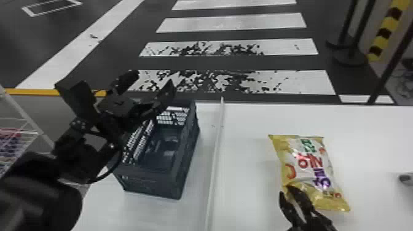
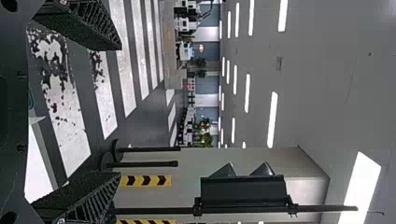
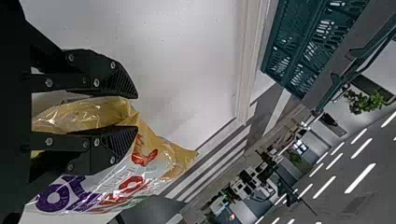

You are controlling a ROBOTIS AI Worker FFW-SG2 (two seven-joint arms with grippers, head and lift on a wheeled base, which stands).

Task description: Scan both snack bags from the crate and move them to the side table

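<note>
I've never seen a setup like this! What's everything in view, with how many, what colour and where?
Snack bag: one, yellow and white, right of the ridge
Crate: one, dark blue-green, left of the ridge
Table: white, in front
Ridge: one, white, across the table
Object: one, greyish, table's right edge, cut off
Rack: one, white, left edge
Floor: dark with white stripes, beyond
Striped posts: two, yellow and black, beyond
Hooded box: one, black, on a pole
Plants: several, green, background
Ceiling lights: many, white, overhead
Left gripper: one, black, open, above the crate
Right gripper: one, black, at the bag's near end
</note>
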